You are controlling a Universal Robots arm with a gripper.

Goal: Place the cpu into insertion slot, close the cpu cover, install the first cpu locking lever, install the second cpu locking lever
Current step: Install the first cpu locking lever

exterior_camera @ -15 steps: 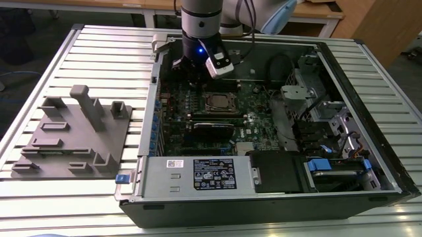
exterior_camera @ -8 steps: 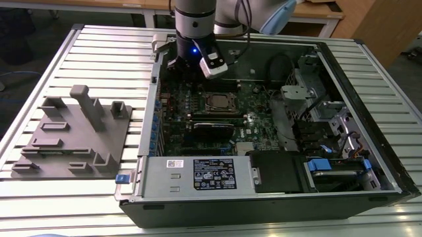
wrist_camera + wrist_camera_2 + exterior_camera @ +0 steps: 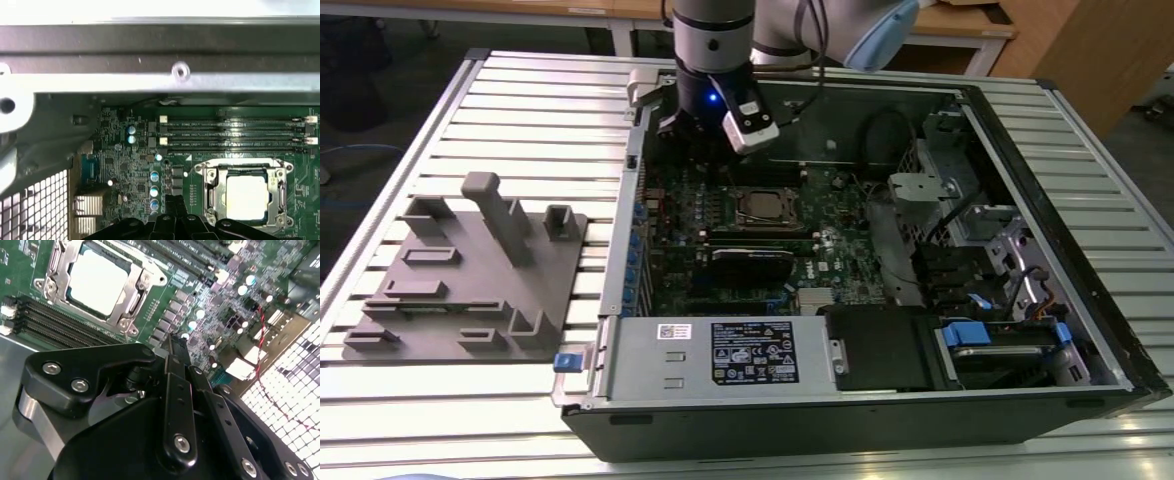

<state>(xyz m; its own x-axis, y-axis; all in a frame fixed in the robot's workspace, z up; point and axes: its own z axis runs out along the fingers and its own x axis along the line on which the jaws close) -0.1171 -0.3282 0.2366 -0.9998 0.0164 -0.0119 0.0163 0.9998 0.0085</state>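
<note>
The cpu (image 3: 97, 282) (image 3: 248, 197) lies flat in the insertion slot (image 3: 767, 207), its pale metal top showing. Around it the cpu cover (image 3: 134, 287) (image 3: 212, 192) lies down as a silvery frame. A thin lever rod (image 3: 127, 305) runs close along the frame's edge. My gripper (image 3: 172, 340) (image 3: 172, 200) is shut with nothing in it. It hovers over the board beside the socket, toward the case's rear corner. In the exterior view the arm's wrist (image 3: 714, 95) stands over the case's far end, toward the exterior view's left.
Black memory slots (image 3: 235, 135) run beside the socket. The case's metal wall (image 3: 160, 50) and perforated rear panel (image 3: 295, 385) are close to the gripper. A black expansion card (image 3: 750, 262), the labelled power supply (image 3: 720, 350) and a grey fixture (image 3: 467, 280) on the table also show.
</note>
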